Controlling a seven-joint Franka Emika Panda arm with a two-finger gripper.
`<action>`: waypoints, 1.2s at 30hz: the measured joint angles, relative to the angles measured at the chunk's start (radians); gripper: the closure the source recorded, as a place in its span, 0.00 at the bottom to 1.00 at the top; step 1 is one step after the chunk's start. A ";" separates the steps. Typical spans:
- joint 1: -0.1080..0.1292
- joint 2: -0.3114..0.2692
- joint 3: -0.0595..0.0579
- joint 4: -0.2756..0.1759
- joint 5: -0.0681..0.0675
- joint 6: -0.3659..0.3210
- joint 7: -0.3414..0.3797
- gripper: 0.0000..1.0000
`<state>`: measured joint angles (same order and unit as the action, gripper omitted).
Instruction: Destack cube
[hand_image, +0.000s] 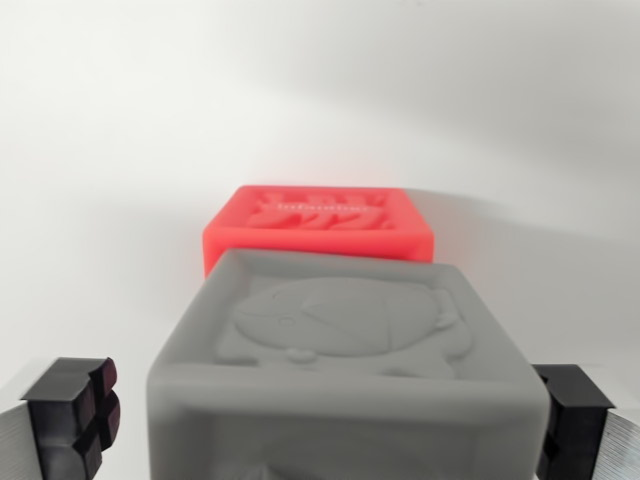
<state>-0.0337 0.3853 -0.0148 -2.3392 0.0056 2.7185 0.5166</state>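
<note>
A grey cube (345, 330) with an embossed figure on its top face fills the lower middle of the wrist view, very close to the camera. Behind it sits a red cube (320, 228) with raised lettering on top; the grey cube hides its lower front. Whether the two touch cannot be told. My gripper (325, 420) straddles the grey cube. The left finger (75, 415) stands a small gap away from the cube's side, and the right finger (575, 420) lies at or just beside the other side. The jaws look open.
A plain white surface (110, 200) spreads all around the cubes, with soft shadows to the right of the red cube. Nothing else is in view.
</note>
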 joint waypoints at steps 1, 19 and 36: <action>0.000 0.002 0.000 0.000 0.000 0.002 0.000 0.00; -0.001 0.004 0.001 0.002 0.000 0.004 0.000 1.00; -0.001 0.004 0.001 0.002 0.000 0.004 0.000 1.00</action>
<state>-0.0344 0.3891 -0.0141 -2.3374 0.0057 2.7228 0.5164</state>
